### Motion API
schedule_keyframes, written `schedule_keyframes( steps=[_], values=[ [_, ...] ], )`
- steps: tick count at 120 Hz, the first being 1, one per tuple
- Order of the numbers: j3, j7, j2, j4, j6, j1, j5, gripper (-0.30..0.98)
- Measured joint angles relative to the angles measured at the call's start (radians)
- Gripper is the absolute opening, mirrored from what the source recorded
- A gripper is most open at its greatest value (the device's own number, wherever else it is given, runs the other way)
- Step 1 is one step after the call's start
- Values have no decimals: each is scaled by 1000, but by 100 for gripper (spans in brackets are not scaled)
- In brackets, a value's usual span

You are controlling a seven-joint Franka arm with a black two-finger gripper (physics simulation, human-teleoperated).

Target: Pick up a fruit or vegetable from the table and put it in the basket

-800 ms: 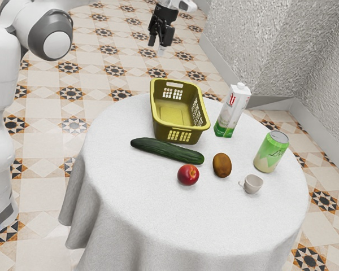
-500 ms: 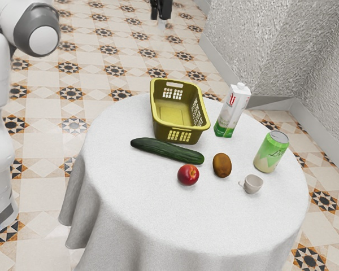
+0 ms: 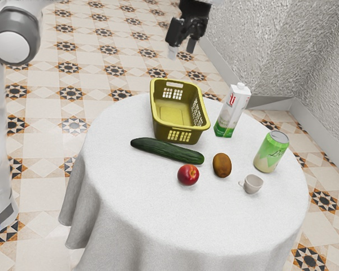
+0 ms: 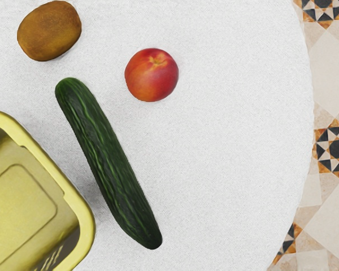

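Presently, gripper [image 3: 182,48]: released, jaws parted and nothing between them; hanging high, well apart from everything on the table [image 3: 150,217].
basket [image 3: 163,132]: upright on the table, bare bottom visible, no fruit or vegetable inside.
cucumber [image 3: 167,151]: lying on the table just beside the basket, apart from the rim in the wrist view; one end pointing toward the gap between peach and kiwi.
peach [image 3: 188,175]: resting on the table near that same end, not touching.
kiwi [image 3: 222,165]: on the table too, toward the exterior view's right of the peach, apart from both.
carton [image 3: 230,113], can [image 3: 271,153] and cup [image 3: 252,184]: standing on the table, no part of the job.
done: nothing of the pick or the drop, judging by the produce lying loose outside the basket.
left: practically the whole task; choosing one of three candidates, coming down over it, gripping, lifting, carrying over the rim, letting go inside.
choice: not clear from such a height; cucumber and peach both plausible, with kiwi possible as well.
likely next: lowering toward the chosen piece, jaws kept apart, lined up across the narrow width if going for the cucumber.
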Motion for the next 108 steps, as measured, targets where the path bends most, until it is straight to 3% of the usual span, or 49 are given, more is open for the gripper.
schedule_keyframes(
  steps=[12, 27, 45, 56, 72, 85, 108],
  values=[
    [-29, 73, -16, -39, 29, -89, -3, 68],
    [-120, 170, -102, -378, 207, -134, 6, 68],
    [-136, 265, -69, -444, 341, -295, 5, 69],
    [-122, 313, -58, -491, 401, -374, 11, 68],
    [1, 382, -65, -541, 454, -511, 15, 68],
    [30, 433, -65, -581, 491, -440, 15, 69],
    [32, 508, -71, -661, 551, -132, 13, 69]
  ],
)
